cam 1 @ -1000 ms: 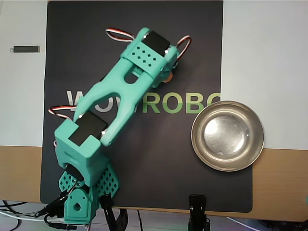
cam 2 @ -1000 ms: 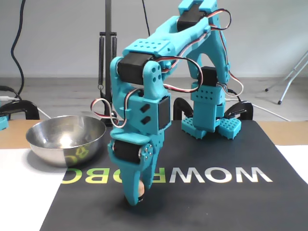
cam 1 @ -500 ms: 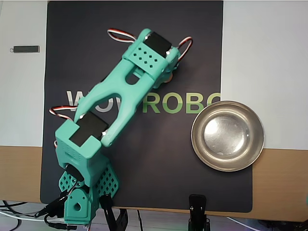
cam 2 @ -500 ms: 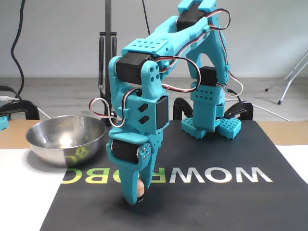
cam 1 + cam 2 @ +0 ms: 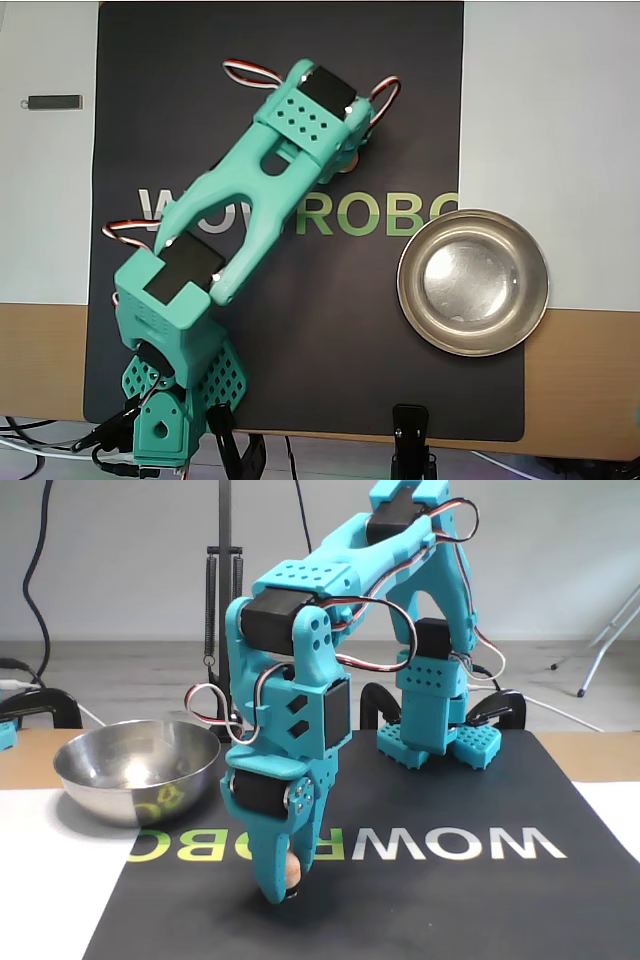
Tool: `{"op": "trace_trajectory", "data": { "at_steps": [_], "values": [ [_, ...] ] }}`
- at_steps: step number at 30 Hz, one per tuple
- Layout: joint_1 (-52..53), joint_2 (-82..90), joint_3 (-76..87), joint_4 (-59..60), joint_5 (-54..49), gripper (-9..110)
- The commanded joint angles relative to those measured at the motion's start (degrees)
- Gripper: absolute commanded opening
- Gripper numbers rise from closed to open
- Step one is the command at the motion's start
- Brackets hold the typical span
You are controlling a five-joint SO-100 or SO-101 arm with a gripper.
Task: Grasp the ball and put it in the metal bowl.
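Gripper [image 5: 283, 885]: turquoise, pointing straight down at the black mat [image 5: 430, 900]; jaws closed round the ball [image 5: 291, 871], tips at or just above the mat, contact unclear. Ball: tan, partly visible between the fingers in the fixed view; overhead, almost wholly hidden under the arm, a small edge showing [image 5: 343, 167]. Metal bowl [image 5: 473, 282]: empty, well apart from the gripper, straddling the mat's edge. Mat lettering partly covered by the arm.

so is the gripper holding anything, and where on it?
Yes: the gripper is shut on the ball, pinched across its sides at the fingertips, low over the mat.
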Motion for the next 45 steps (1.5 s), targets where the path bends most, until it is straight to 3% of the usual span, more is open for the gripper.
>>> {"op": "trace_trajectory", "data": {
  "at_steps": [1, 19, 35, 45],
  "values": [
    [-0.1, 1.0, -0.7, -0.1, 0.1, 26],
    [0.0, 8.3, -0.7, 0.8, 0.6, 26],
    [-0.1, 19.5, -1.1, 7.6, 0.7, 27],
    [-0.2, 19.3, -11.2, 16.9, 0.7, 27]
  ]
}}
